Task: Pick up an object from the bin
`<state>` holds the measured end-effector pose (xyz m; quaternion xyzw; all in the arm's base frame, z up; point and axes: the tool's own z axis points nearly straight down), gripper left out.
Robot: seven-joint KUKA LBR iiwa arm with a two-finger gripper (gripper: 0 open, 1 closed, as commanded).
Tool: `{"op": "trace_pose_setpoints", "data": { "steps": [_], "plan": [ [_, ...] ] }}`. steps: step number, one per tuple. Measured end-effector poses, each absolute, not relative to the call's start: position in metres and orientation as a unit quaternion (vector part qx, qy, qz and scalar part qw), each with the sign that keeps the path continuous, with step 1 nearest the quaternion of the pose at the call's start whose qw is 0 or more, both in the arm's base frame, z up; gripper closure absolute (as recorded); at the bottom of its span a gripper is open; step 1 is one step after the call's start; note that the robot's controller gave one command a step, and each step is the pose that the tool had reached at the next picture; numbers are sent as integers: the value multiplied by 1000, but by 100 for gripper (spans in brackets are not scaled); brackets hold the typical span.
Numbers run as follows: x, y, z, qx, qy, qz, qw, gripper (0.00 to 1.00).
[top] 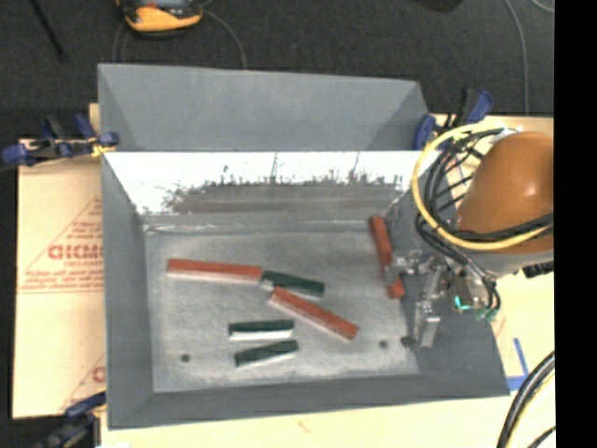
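At the frame's right, the gripper (422,329), spread or pressed together impossible to tell, hangs beside a red stick (381,239) near the right wall of the bin (457,367); a descent could strike metal or skid the stick.

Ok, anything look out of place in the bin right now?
One orange-red stick stands apart by the right wall, beside the end effector, seemingly propped on the slope; the other sticks lie flat mid-floor.

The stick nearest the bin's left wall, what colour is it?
The stick is orange-red, clearest in the camera view.
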<state>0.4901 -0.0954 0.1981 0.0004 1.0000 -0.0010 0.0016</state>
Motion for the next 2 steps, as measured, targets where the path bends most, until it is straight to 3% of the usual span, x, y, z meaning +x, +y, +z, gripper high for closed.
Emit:
{"op": "trace_pose_setpoints", "data": {
  "steps": [1, 2],
  "plan": [
    [494, -66, 146, 7, 1000, -1, 5, 0],
    [519, -81, 91, 83, 997, 1, 4, 0]
  ]
}}
